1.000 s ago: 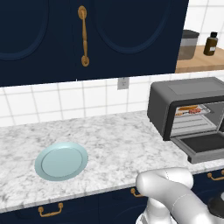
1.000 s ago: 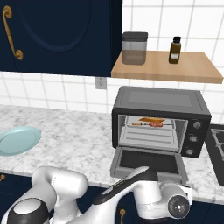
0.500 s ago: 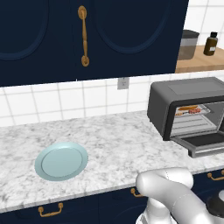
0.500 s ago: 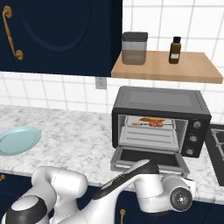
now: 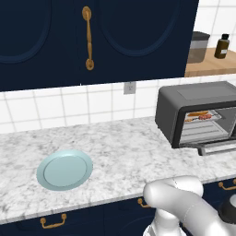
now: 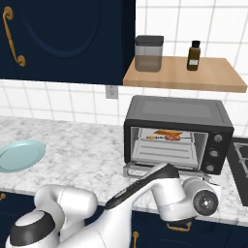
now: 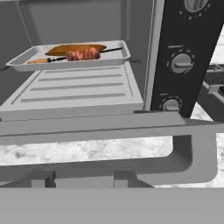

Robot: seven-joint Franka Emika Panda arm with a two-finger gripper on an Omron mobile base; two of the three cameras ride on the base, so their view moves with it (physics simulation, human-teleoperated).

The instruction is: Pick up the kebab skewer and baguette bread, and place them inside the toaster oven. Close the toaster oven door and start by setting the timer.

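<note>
- Blue plate [image 5: 64, 169] left on counter, bare; no writing visible.
- Kebab skewer [image 7: 81, 54] and baguette bread [image 7: 74, 47] already on tray [image 7: 26, 64] inside toaster oven [image 6: 174, 133], right of counter.
- Toaster oven door [image 7: 109, 131] down, bar handle [image 7: 131, 168] right at gripper [image 7: 81, 180]; jaw state: cannot tell.
- Risk: grip slipping off handle, door dropping back or oven sliding.
- Knobs [image 7: 180, 63], jar [image 6: 148, 53], bottle [image 6: 193, 55]: no readable labels.

My arm's reaching low in front of the toaster oven [image 6: 177, 133] near the counter's [image 6: 82, 150] right end; skewer [image 6: 164, 137] and baguette [image 6: 167, 131] sit inside.
</note>
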